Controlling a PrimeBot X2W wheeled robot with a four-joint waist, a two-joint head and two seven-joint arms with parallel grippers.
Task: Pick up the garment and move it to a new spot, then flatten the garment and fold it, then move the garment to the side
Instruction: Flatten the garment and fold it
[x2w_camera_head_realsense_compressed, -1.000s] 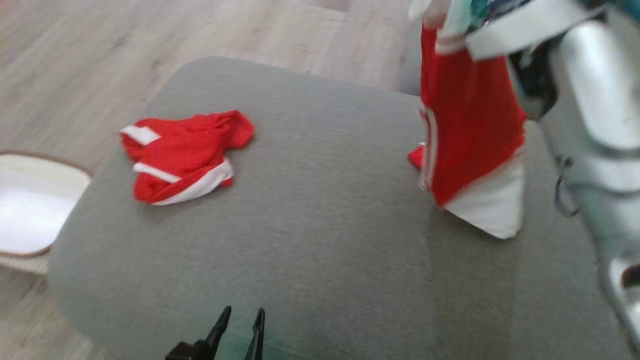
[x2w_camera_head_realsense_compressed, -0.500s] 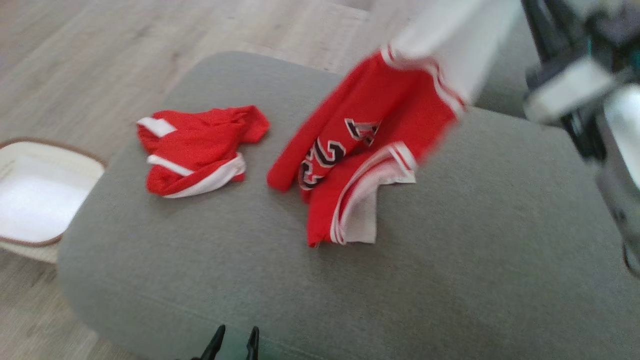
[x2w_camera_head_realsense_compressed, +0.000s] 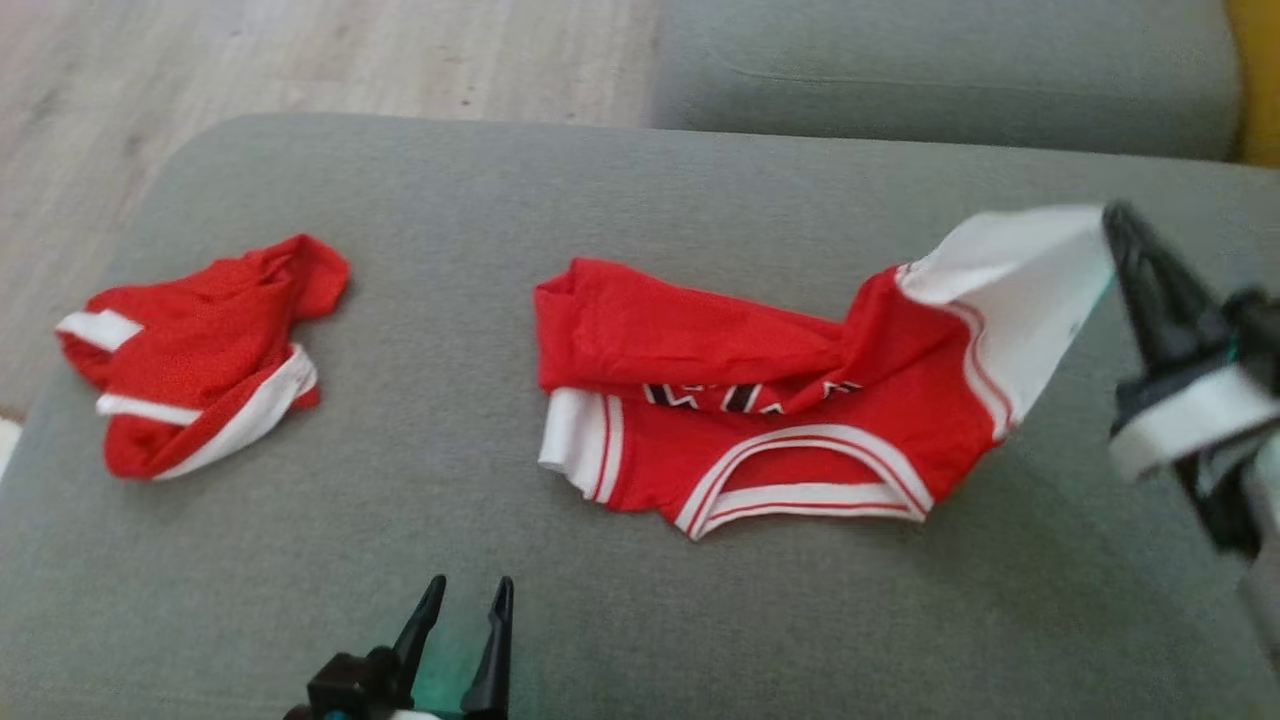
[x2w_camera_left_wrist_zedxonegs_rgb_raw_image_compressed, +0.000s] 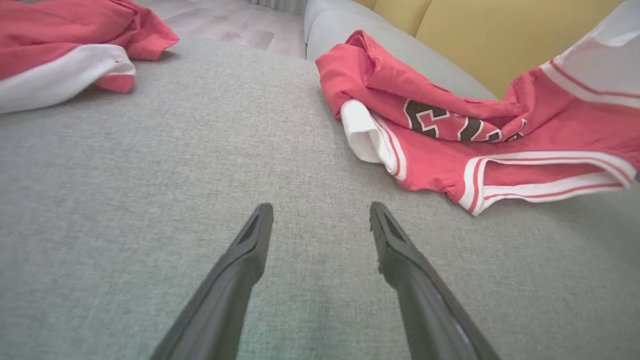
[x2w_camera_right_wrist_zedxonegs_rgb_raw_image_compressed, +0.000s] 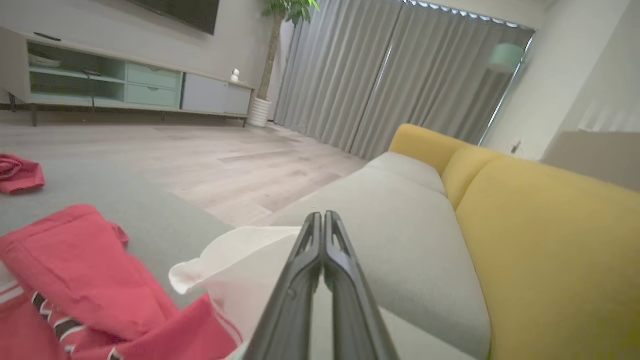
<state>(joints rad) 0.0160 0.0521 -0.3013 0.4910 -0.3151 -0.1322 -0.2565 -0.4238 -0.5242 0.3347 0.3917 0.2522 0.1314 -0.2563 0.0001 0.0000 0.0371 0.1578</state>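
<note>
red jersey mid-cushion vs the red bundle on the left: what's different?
The jersey shows dark lettering; the red bundle shows none. The jersey is spread wide; the red bundle is bunched compactly. The jersey's white corner is lifted, pinched in the shut right gripper; the red bundle lies free. Both are red with white trim and rest on the grey cushion.

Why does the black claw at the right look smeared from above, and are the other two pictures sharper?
Head view: motion blur smears the right gripper and softens the red-and-white jersey. Left wrist view: crisp, the weave of the grey woven cushion shows; the wide lens stretches the left gripper. Right wrist view: sharp, evenly lit.
</note>
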